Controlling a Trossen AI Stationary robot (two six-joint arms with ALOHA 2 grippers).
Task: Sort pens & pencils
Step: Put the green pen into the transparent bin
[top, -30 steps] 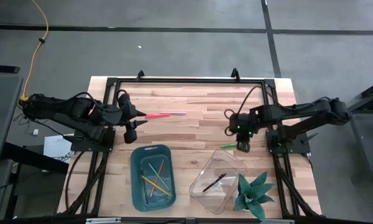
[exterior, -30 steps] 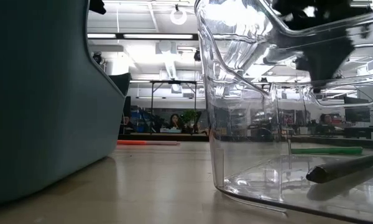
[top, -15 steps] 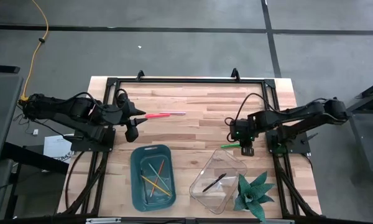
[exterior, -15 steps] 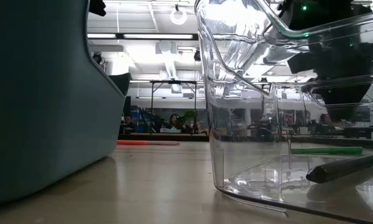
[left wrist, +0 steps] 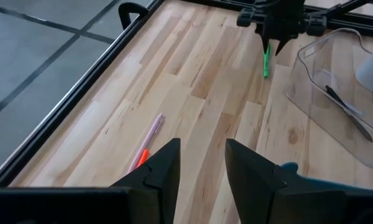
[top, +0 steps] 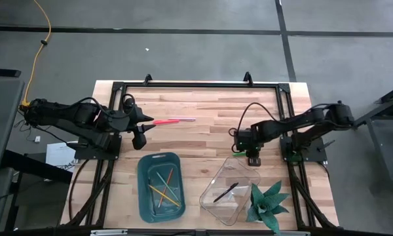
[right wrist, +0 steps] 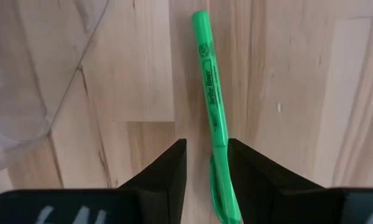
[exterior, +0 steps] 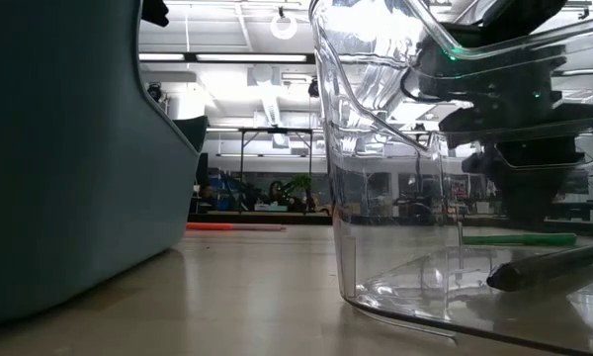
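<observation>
A bright green pen [right wrist: 210, 93] lies flat on the wooden table beside the clear container [top: 229, 190]. My right gripper [right wrist: 206, 167] is open and points down over it, one finger on each side of the pen, close but apart. The pen also shows in the left wrist view [left wrist: 265, 62] and the low view [exterior: 519, 238]. A black pen [top: 226, 192] lies in the clear container. A red-orange pen [top: 162, 121] lies on the table with a pink stick [top: 185, 119] in line with it. My left gripper [left wrist: 202, 168] is open and empty, just left of them. Thin pencils [top: 162, 187] lie in the teal bin [top: 143, 190].
A green artificial plant [top: 267, 203] stands at the near right, beside the clear container. A black frame [top: 196, 85] runs around the table's far part. Bare wood [top: 203, 141] lies between the two grippers.
My right gripper has gone down and a little toward the table's left edge, ending with its fingers astride the green pen. The pen has stayed where it was.
</observation>
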